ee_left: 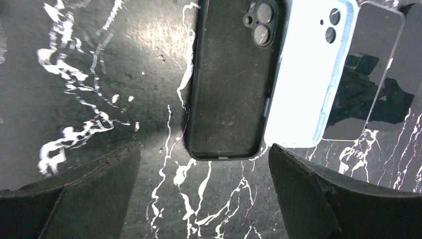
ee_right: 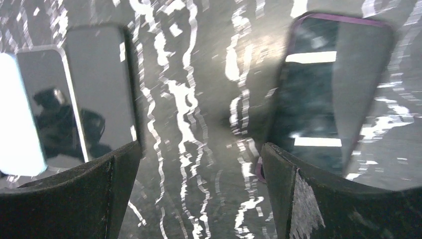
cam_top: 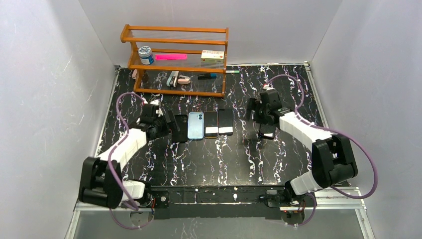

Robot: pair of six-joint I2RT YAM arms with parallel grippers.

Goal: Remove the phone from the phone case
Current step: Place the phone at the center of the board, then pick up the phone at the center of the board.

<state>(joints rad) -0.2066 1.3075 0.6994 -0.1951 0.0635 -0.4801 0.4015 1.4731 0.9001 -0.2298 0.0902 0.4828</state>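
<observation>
At the centre left of the overhead view you have your left gripper [cam_top: 169,123] low over the dark marbled table [cam_top: 224,164], its jaws spread wide and holding nothing. In its wrist view the two fingers [ee_left: 89,199] sit in the bottom corners. The black case [ee_left: 229,79] lies flat higher up the frame between them, touched by neither, with its camera cut-outs at the top; you cannot tell from here whether a phone sits inside it. Tight against its right edge lies a light blue case [ee_left: 306,74], then a dark-screened phone [ee_left: 366,69], and in the overhead view a second phone [cam_top: 225,122] ends the row at mid-frame. Behind the row, toward the upper centre, stands a wooden shelf [cam_top: 174,59]. Right of the row you see your right gripper [cam_top: 255,113], also spread wide and empty. Its wrist view shows a purple-edged phone [ee_right: 323,94] lying screen up on the table at the upper right. The right finger [ee_right: 318,199] overlaps its lower end in the picture, and you cannot tell whether the two touch
</observation>
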